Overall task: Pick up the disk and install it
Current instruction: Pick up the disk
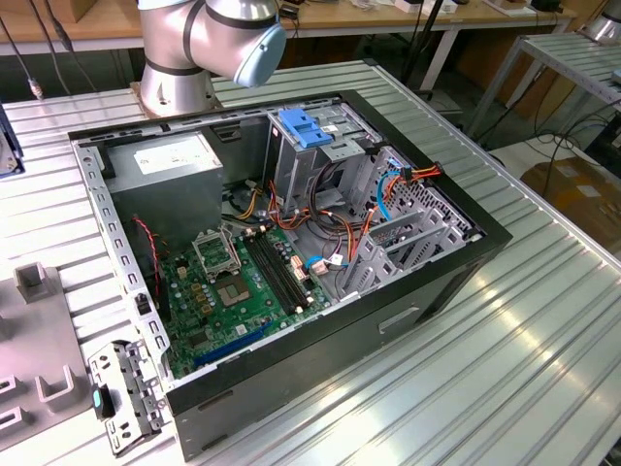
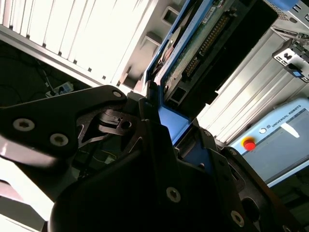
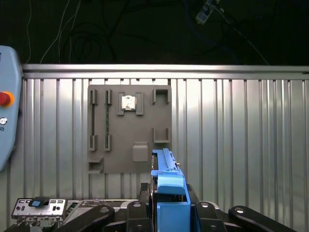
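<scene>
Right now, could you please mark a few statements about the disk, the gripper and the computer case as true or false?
The gripper holds the disk. True.
The disk sits installed inside the computer case. False: it is in the gripper, above the ribbed table.
The computer case lies open, its motherboard exposed. True.
The stop button on the teach pendant is green. False: it is red.

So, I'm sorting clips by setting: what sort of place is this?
Probably a robotics lab or test workshop: a robot arm mounted on a ribbed aluminium table, an opened computer case on it, a grey fixture plate, and the gripper gripping the disk.
</scene>
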`<state>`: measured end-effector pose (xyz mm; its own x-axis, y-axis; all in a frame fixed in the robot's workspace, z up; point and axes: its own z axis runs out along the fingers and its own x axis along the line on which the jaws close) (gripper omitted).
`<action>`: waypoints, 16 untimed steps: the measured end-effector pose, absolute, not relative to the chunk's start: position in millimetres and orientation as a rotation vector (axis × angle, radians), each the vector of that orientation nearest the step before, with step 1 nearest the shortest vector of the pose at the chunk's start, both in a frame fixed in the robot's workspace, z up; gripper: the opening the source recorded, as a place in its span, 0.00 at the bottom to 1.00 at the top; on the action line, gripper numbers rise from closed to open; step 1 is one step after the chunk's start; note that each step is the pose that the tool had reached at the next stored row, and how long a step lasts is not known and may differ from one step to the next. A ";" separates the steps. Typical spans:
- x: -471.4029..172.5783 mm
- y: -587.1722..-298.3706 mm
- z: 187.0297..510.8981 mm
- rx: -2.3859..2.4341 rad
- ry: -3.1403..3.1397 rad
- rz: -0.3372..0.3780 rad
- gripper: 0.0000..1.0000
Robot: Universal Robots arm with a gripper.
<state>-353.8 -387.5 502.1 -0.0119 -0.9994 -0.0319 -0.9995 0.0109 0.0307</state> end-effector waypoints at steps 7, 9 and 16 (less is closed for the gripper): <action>-348.0 -387.5 502.1 -2.207 2.233 0.070 0.37; -346.9 -387.5 502.1 -2.207 2.233 0.070 0.37; -341.5 -387.4 502.1 -2.207 2.233 0.069 0.37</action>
